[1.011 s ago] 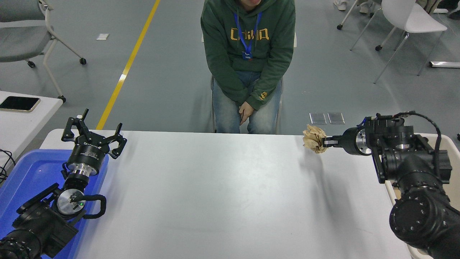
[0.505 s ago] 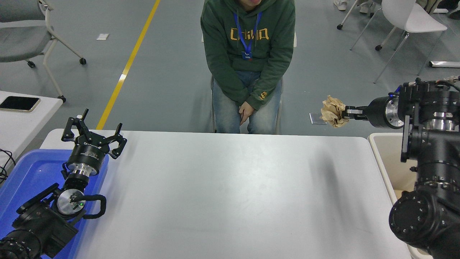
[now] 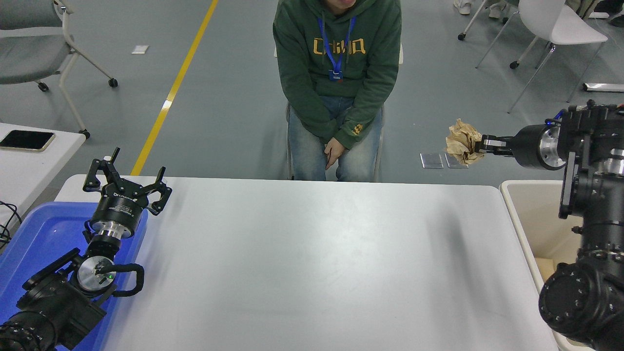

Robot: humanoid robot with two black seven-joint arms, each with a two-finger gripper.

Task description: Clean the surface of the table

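The table surface (image 3: 312, 263) is a wide plain white tabletop that fills the lower picture. My right gripper (image 3: 481, 145) is shut on a crumpled brown paper ball (image 3: 462, 142) and holds it high, above the table's far right part. My left gripper (image 3: 124, 178) is open and empty, parked at the lower left over the table's far left corner.
A blue bin (image 3: 34, 243) sits at the left under my left arm. A cream bin (image 3: 529, 219) stands just off the table's right edge. A person in a green hoodie (image 3: 336, 73) sits at the far side. A side table (image 3: 19, 165) holds a black phone (image 3: 27, 140).
My right gripper has carried the paper ball further up and to the right. The left arm has not moved.
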